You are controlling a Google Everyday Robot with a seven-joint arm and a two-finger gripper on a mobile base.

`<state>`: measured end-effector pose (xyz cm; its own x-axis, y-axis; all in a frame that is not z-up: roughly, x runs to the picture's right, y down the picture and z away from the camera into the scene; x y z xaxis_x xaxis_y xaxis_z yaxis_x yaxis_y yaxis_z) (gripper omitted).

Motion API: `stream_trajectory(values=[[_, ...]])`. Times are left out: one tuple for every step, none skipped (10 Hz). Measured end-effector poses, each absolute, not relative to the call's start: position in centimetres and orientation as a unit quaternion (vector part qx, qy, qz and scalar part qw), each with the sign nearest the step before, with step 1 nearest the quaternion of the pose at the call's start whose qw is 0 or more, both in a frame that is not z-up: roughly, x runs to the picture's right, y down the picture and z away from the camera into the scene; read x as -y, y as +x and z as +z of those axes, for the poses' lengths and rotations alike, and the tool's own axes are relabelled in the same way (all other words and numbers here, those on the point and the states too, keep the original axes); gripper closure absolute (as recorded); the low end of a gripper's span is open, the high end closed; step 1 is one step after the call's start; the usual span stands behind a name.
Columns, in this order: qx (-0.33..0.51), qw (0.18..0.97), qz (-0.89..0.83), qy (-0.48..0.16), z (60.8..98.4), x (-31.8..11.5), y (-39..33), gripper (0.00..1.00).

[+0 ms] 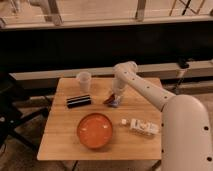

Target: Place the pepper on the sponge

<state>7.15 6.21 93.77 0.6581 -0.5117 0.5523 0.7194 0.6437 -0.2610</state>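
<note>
My gripper (pixel 116 96) points down at the back middle of the wooden table (pixel 60 135), at the end of the white arm that reaches in from the right. A small dark-red pepper (pixel 108 100) shows at the gripper's lower left, touching or just under its tip. A bit of the light-blue sponge (pixel 116 104) peeks out right below the gripper, mostly hidden by it. The pepper lies at the sponge's left edge; I cannot tell whether it rests on the sponge or is held.
A big orange bowl (pixel 94 130) sits at the front middle. A black striped bar (pixel 79 101) lies left of the gripper, with a clear cup (pixel 84 80) behind it. A white bottle (pixel 140 126) lies on its side at the right.
</note>
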Motion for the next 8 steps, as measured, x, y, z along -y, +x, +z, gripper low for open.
stream_trajectory(values=[[0.221,0.879,-0.35,-0.235,93.74,-6.21,7.17,0.21],[0.221,0.88,-0.35,-0.234,93.68,-6.19,7.24,0.2],[0.222,0.879,-0.351,-0.233,93.62,-6.19,7.26,0.2],[0.223,0.879,-0.351,-0.232,93.6,-6.22,7.29,0.2],[0.224,0.879,-0.351,-0.232,93.57,-6.22,7.32,0.2],[0.224,0.879,-0.351,-0.232,93.54,-6.23,7.33,0.2],[0.226,0.878,-0.353,-0.231,93.42,-6.12,7.27,0.2],[0.226,0.878,-0.354,-0.23,93.32,-6.08,7.18,0.2]])
